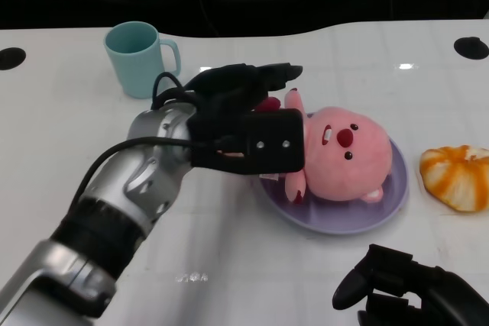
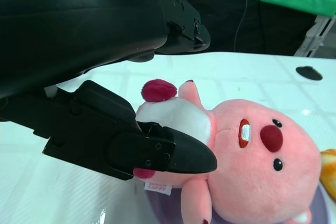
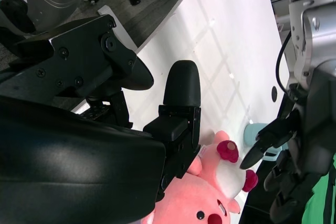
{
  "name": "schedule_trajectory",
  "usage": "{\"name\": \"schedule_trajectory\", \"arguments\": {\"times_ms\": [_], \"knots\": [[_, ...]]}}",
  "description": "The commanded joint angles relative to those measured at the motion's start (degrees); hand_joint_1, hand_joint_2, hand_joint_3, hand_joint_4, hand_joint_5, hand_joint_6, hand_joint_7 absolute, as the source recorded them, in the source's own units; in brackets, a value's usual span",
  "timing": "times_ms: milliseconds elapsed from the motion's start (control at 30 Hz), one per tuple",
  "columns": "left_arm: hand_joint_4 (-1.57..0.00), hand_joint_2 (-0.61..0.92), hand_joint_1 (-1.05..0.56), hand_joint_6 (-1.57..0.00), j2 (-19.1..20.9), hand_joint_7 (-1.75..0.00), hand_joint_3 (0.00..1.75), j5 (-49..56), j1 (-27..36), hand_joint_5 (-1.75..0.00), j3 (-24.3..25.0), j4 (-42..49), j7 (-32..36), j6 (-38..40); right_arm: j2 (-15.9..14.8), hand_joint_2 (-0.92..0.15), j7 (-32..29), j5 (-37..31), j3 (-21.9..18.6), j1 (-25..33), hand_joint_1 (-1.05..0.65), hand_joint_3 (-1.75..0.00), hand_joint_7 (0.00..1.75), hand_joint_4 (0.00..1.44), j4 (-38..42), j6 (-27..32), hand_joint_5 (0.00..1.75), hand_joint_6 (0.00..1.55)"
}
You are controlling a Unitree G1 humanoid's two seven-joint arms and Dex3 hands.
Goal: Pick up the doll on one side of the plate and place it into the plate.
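Observation:
A pink plush doll (image 1: 348,154) with a white belly and red feet lies on its back in the purple plate (image 1: 359,221). Its head is toward the right of the plate. My left hand (image 1: 237,108) hovers over the doll's lower body. In the left wrist view its thumb (image 2: 163,153) hovers over the doll's belly (image 2: 178,116), while the other fingers (image 2: 178,30) are spread well above it. The right wrist view shows a gap between those fingers and the doll (image 3: 210,198). My right hand (image 1: 412,292) rests at the near right edge, fingers apart and holding nothing.
A teal mug (image 1: 139,57) stands at the back left. An orange-and-white striped soft object (image 1: 458,177) lies to the right of the plate. Black round marks sit at the far left and far right of the white table (image 1: 92,135).

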Motion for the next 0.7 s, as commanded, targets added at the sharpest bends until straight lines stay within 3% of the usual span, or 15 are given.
{"name": "schedule_trajectory", "arguments": {"times_ms": [33, 233, 333, 400, 633, 700], "knots": [[0.00, 0.92, -0.78, -0.19, 1.87, -0.02, 0.28, -2.84, 3.68, -0.50, 2.54, -5.72, -1.80, -0.14, -0.73, -0.64, 0.38, 0.38, -0.96, 0.31, -0.04, -1.11, 1.42, 0.63, -0.23, -0.53, 1.75, 0.49], [-0.07, 0.92, -0.60, -0.32, 1.06, -0.08, 0.18, -13.36, 12.68, -0.72, 9.28, -15.23, -2.37, -0.90, -0.86, -0.64, 0.94, 0.54, -1.27, 0.55, -0.04, -1.11, 1.42, 0.63, -0.01, -0.79, 1.75, 0.50], [-0.12, 0.92, -0.45, -0.41, 0.25, -0.13, 0.15, -19.44, 16.99, -1.02, 12.47, -18.90, -2.82, -2.38, -0.87, -0.65, 1.07, 0.51, -1.36, 0.66, -0.04, -1.11, 1.41, 0.63, -0.02, -0.96, 1.75, 0.50], [-0.14, 0.92, -0.39, -0.45, -0.39, -0.16, 0.15, -23.15, 20.01, -1.11, 14.12, -21.51, -3.17, -2.40, -0.80, -0.65, 1.08, 0.59, -1.55, 0.61, -0.04, -1.11, 1.41, 0.63, 0.07, -1.01, 1.75, 0.50], [-0.46, 0.91, -0.26, -0.70, -2.51, -0.35, 0.16, -30.80, 29.93, -1.11, 17.53, -30.86, -2.08, -0.42, -0.74, -0.64, 0.98, 0.74, -1.83, 0.54, -0.05, -1.10, 1.40, 0.63, -0.39, -0.31, 1.75, 0.51], [-0.54, 0.86, -0.22, -0.68, -3.09, -0.60, 0.30, -33.12, 32.30, -1.16, 18.30, -33.01, -2.44, 0.38, -0.76, -0.65, 1.08, 0.87, -1.93, 0.53, -0.05, -1.10, 1.40, 0.63, -0.46, -0.25, 1.75, 0.51]]}}
